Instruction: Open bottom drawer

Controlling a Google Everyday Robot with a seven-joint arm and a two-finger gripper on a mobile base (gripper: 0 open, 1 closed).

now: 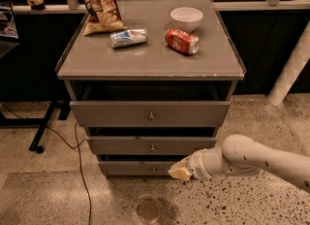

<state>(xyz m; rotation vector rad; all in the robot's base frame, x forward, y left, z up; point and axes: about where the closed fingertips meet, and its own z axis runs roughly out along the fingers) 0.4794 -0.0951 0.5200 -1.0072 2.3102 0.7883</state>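
Note:
The grey cabinet has three drawers. The bottom drawer (131, 168) is the lowest and slimmest, with a small round metal knob (153, 170) at its centre; its front sits a little forward. My gripper (179, 171), cream-coloured at the end of a white arm coming from the right, is at the bottom drawer's front, just right of the knob. The middle drawer (145, 145) and top drawer (145, 113) are above it, each slightly pulled out.
On the cabinet top (150, 56) lie a chip bag (99, 3), a silver can (128, 38), a red can (181, 41) and a white bowl (186, 17). A black cable (80, 161) runs down the floor at left. A white post (290, 69) stands at right.

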